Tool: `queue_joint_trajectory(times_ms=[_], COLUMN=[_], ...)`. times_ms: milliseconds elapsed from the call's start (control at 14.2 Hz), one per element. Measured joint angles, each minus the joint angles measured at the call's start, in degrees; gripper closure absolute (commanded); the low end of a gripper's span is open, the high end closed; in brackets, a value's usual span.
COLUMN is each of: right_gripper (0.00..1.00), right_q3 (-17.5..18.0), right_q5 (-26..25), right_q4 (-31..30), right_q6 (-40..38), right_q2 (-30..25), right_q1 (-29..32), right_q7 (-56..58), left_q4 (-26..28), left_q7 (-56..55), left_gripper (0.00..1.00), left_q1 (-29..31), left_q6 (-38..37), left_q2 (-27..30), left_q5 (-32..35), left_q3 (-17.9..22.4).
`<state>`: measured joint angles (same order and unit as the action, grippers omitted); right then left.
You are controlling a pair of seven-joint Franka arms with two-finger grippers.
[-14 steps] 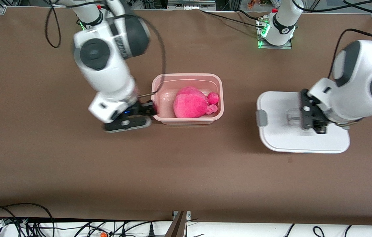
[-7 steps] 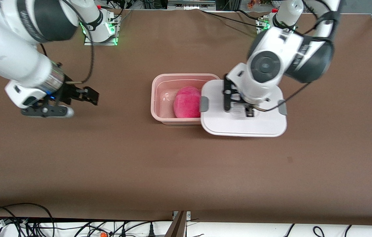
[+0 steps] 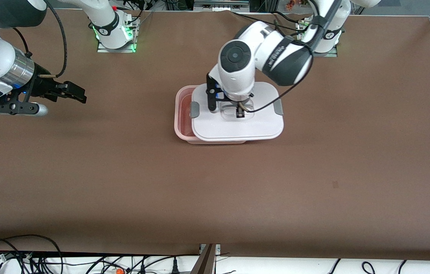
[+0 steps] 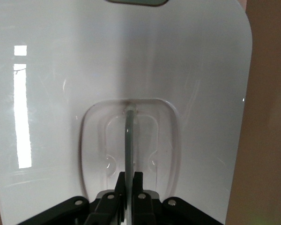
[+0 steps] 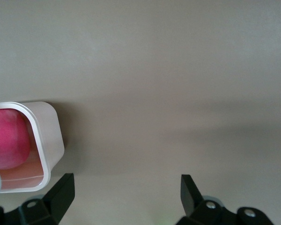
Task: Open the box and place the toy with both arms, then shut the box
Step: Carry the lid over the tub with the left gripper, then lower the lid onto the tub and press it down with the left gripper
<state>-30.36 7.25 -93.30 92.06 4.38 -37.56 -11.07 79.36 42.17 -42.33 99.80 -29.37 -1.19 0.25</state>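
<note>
Half a second ago the lid (image 3: 238, 118) covered only the end of the box (image 3: 183, 121) toward the left arm's end of the tabletop (image 3: 215, 190), with the toy (image 5: 8, 138) plainly showing. Now the lid hangs over most of the box, and only a strip at the end toward the right arm remains uncovered. The right gripper (image 3: 71, 92) has drawn farther off toward its own end of the tabletop.

The lid is not square on the box. It overhangs the rim toward the left arm's end and away from the front camera, and whether it rests on the rim cannot be told. In the right wrist view a rounded corner of the box shows with the toy inside, under the lid's edge. Bare tabletop lies all around the box, and the right gripper is well apart from it.

The left arm bends down over the box from its base. The left gripper (image 4: 129, 180) points straight down, pinched tight on the thin bar of the lid's clear recessed handle (image 4: 129, 140). The right arm waits, its gripper pointing down above the tabletop with fingers (image 5: 61, 190) spread wide and empty.
</note>
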Motion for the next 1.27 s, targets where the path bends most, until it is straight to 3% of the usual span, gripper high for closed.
queue_joint_trajectory(times_ms=[281, 562, 703, 914, 1265], right_gripper=[0.00, 0.00, 0.00, 0.00, 0.00], right_q3=[1.41, 17.35, 22.39, 24.92, 26.09], right_q5=[-1.21, -1.88, -2.76, -4.11, -5.84], right_q4=[-0.27, -0.62, -2.47, -6.23, -7.17], right_q6=[0.12, 0.12, 0.12, 1.13, 5.54], right_q2=[-0.01, -0.89, -3.14, -6.82, -6.87], right_q1=[1.79, 18.43, 23.55, 25.17, 26.15], right_q7=[1.11, 1.71, 2.06, 2.06, 2.06], left_q4=[-0.06, -1.84, -3.69, -4.68, -5.12], left_q7=[-4.16, -6.23, -6.87, -7.75, -8.69], left_gripper=[1.00, 1.00, 1.00, 1.00, 1.00], left_q1=[-2.34, -3.05, -3.18, -3.40, -4.32], left_q6=[2.45, 3.92, 3.93, 3.92, 3.78], left_q2=[-2.92, -5.29, -6.51, -7.56, -8.23], left_q5=[0.00, 0.00, 0.00, 0.00, 0.03], left_q3=[0.01, 0.02, 0.02, 0.02, 0.28])
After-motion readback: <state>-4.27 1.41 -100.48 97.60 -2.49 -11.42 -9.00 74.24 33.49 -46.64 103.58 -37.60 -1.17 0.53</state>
